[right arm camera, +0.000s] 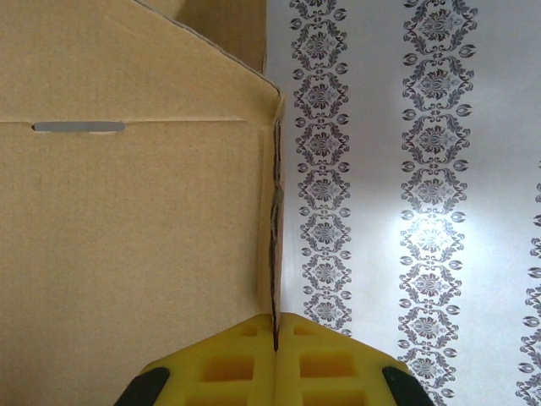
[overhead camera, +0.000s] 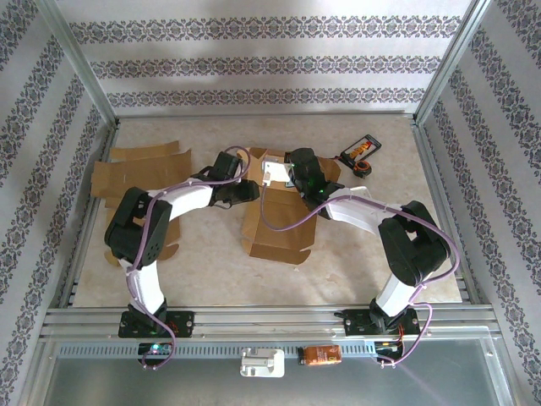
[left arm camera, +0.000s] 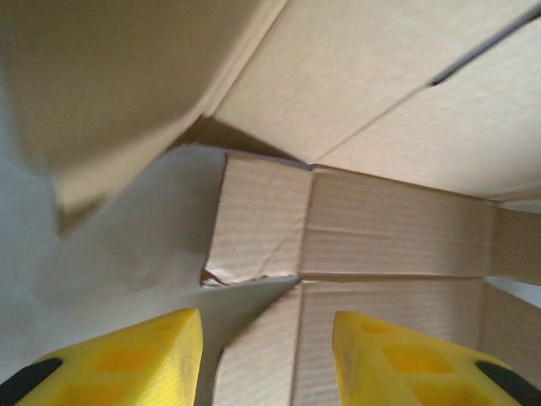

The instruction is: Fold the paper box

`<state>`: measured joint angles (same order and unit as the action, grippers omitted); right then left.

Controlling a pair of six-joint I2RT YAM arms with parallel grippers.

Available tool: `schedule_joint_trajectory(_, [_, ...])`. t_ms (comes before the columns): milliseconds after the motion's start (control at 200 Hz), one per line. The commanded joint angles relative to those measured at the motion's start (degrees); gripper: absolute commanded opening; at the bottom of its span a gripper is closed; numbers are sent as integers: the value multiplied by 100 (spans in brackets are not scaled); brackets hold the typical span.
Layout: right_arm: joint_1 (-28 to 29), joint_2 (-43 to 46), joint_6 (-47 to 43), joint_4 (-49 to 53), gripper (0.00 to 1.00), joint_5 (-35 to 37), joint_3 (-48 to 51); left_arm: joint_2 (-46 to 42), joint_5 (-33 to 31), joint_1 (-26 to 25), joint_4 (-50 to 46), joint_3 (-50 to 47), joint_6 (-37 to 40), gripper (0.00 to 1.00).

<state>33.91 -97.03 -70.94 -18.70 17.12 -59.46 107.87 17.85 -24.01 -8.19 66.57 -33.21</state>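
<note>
Clamps the right claw (right arm camera: 275, 355) on a raised panel edge of the paper box (overhead camera: 279, 224) on the counter (overhead camera: 220, 271), holds the left claw (left arm camera: 266, 364) apart beside a flap (left arm camera: 254, 220), risks tearing cardboard if tugged unbraced.

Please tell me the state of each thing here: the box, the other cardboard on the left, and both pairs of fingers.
box: partly folded, flaps not closed.
spare cardboard: lying flat, unfolded.
left fingers: open, holding nothing, next to a box flap.
right fingers: shut on the edge of a box panel.
</note>
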Motion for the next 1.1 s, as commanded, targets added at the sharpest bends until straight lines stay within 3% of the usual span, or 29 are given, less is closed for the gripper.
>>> schedule_joint_trajectory(0, [32, 18, -43, -125, 0, 60, 76, 241, -298, -31, -384, 350, 317, 45])
schedule_joint_trajectory(130, [36, 36, 10, -108, 0, 28, 93, 449, -169, -34, -116, 375, 438, 47])
schedule_joint_trajectory(285, [51, 9, -3, -116, 0, 63, 77, 652, 722, -30, 485, 402, 313, 47])
schedule_joint_trajectory(510, [77, -41, 23, -151, 0, 148, 71, 628, 1163, -29, 1053, 308, 60, 24])
schedule_joint_trajectory(620, [89, -96, -7, -242, 0, 242, 78, 545, 1410, -53, 1245, 257, 60, 17])
schedule_joint_trajectory(824, [97, -197, -10, -468, 0, 370, 63, 530, 1790, -170, 1699, 187, -303, 22])
schedule_joint_trajectory(1094, [89, -196, -43, -559, 0, 388, 127, 555, 1543, -204, 1880, -77, -352, 32])
